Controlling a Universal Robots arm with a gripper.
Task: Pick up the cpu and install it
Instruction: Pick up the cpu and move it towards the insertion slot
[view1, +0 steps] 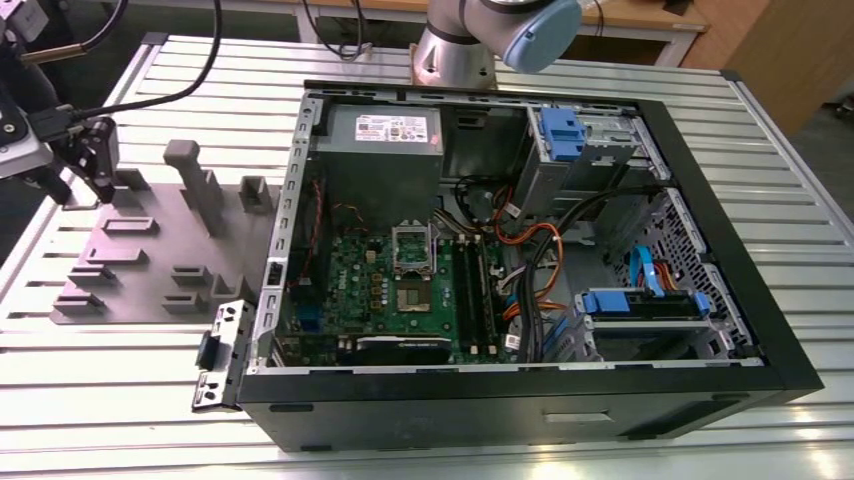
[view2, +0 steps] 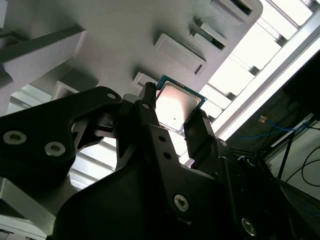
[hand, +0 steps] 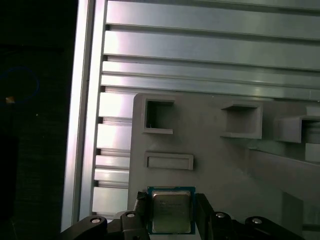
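The cpu (view2: 176, 104) is a small square chip with a silvery top and a thin dark rim. It sits between my two black fingers over the grey fixture plate (view2: 125, 35). In the first wrist view the cpu (hand: 171, 211) has a finger pressed against each side. My gripper (view1: 83, 192) is shut on it, at the exterior view's left, well away from the open computer case (view1: 534, 400). The chip is held clear of the plate. The green motherboard (view1: 380, 300) lies inside the case.
The grey plate (view1: 147, 270) carries raised blocks, slots and upright posts (view1: 200, 190) beside my gripper. Everything rests on a ribbed aluminium table (view1: 120, 390). In the case are a grey power supply (view1: 380, 135), blue drive brackets (view1: 641, 305) and cable bundles. The arm's base (view1: 461, 55) stands behind it.
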